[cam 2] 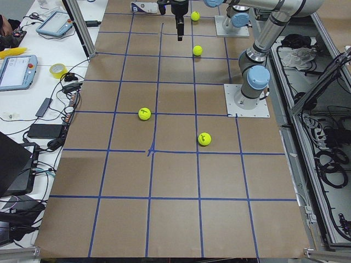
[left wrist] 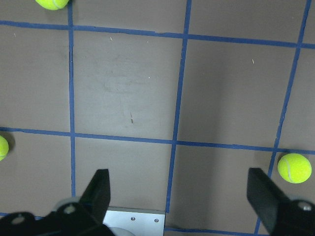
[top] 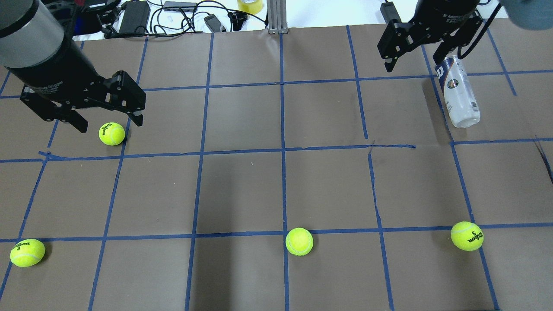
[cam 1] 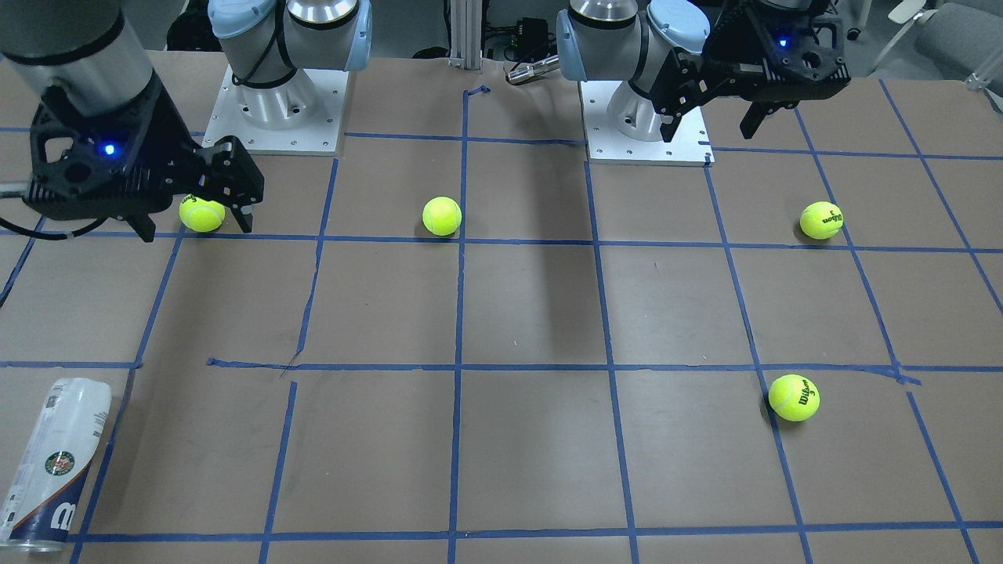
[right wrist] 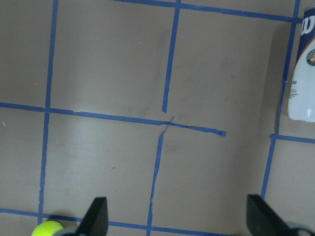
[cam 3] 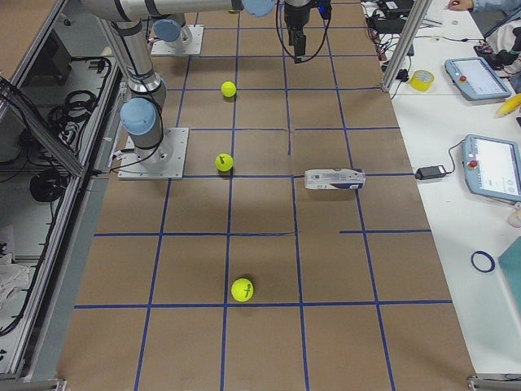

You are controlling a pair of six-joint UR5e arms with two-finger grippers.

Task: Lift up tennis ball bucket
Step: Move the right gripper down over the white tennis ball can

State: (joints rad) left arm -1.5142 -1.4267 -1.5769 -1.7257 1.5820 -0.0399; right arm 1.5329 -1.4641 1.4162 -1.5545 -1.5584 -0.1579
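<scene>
Clear-plastic tennis ball bucket (top: 459,93) lying flat, upper right | right gripper (top: 414,60) raised beside it, jaws apart | left gripper (top: 110,123) spread, upper left.

The tennis ball bucket (top: 458,93) lies on its side on the table (top: 242,190), and my right claw (top: 414,60) hangs in the air to its left (well apart from it). Nearer me than the bucket sits the right ball (top: 467,236), with the middle ball (top: 299,241) farther left. Well off to the bucket's left lie the far ball (top: 112,134) and, nearer me, the corner ball (top: 27,252).
</scene>
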